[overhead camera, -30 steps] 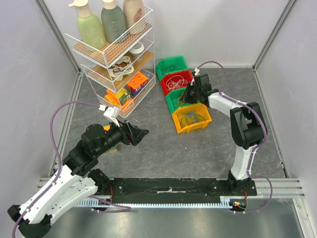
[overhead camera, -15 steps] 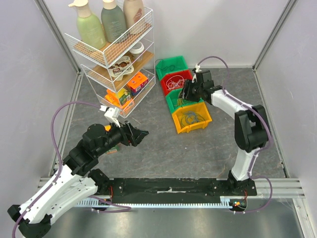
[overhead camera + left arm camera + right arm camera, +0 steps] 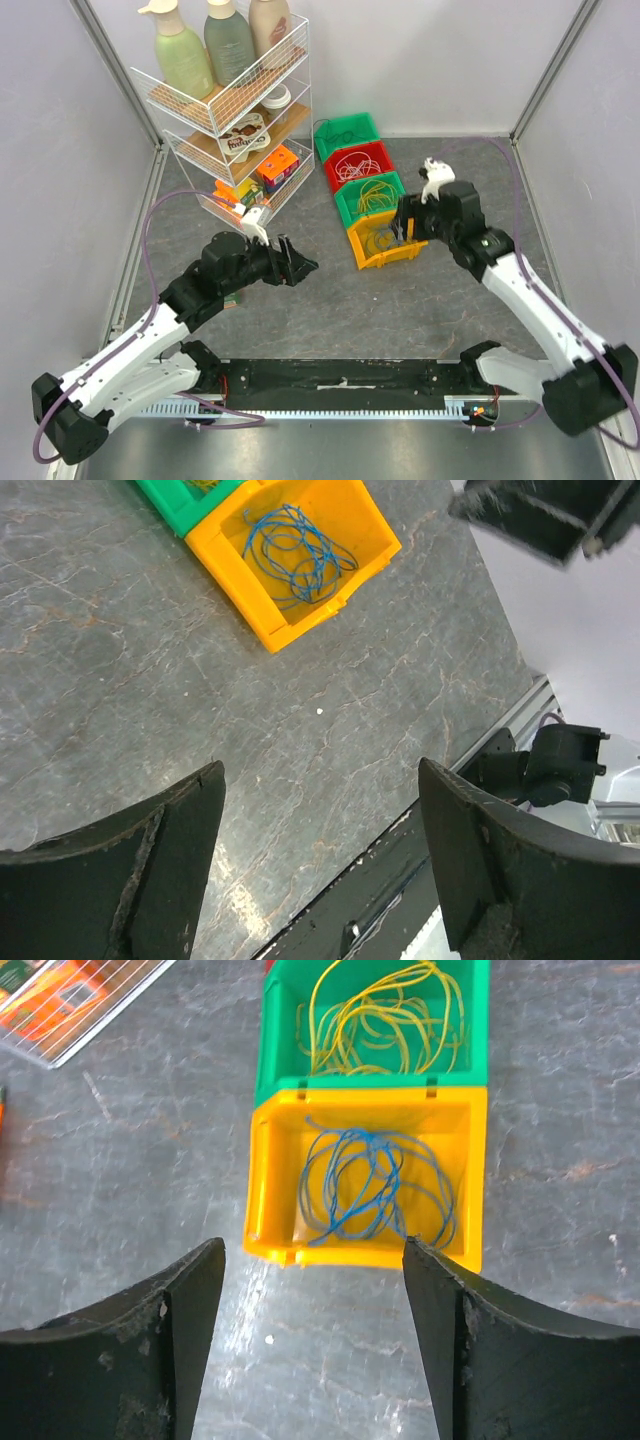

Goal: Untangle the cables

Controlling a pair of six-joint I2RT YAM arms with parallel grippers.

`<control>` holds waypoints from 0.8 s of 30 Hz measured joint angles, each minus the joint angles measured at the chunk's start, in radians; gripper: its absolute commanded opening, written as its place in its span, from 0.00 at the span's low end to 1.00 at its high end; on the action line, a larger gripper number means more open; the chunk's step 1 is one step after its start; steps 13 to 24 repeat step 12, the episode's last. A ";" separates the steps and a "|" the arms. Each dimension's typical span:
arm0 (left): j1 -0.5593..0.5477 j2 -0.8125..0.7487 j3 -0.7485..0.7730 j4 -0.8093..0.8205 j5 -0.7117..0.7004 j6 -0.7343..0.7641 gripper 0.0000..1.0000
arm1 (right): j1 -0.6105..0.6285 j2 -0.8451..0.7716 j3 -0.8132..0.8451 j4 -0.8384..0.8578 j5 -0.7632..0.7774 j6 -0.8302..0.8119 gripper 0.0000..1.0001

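While both grippers gape wide and hold nothing, the right gripper [image 3: 403,222] is by far the nearer to the work. It hangs just beside the yellow bin [image 3: 275,1250], which sits right of centre, about midway between the near and far edges of the worktop. The blue cable [image 3: 370,1190] lies inside as a loose, roundish coil with no clear long axis, just ahead of the fingers. The left gripper [image 3: 297,262] hovers well apart, just left of centre. A short reach forward and down looks sufficient.

Left gripper [image 3: 298,268] and right gripper [image 3: 403,226] both spread wide, empty, angled downward.
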 measured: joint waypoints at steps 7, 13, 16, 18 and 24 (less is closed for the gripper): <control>0.000 0.054 0.001 0.106 0.067 -0.038 0.83 | 0.002 -0.361 -0.174 0.037 -0.074 0.005 0.98; 0.000 -0.016 0.001 0.216 0.103 -0.048 0.84 | 0.002 -0.594 -0.194 0.120 -0.044 -0.018 0.98; 0.000 -0.016 0.001 0.216 0.103 -0.048 0.84 | 0.002 -0.594 -0.194 0.120 -0.044 -0.018 0.98; 0.000 -0.016 0.001 0.216 0.103 -0.048 0.84 | 0.002 -0.594 -0.194 0.120 -0.044 -0.018 0.98; 0.000 -0.016 0.001 0.216 0.103 -0.048 0.84 | 0.002 -0.594 -0.194 0.120 -0.044 -0.018 0.98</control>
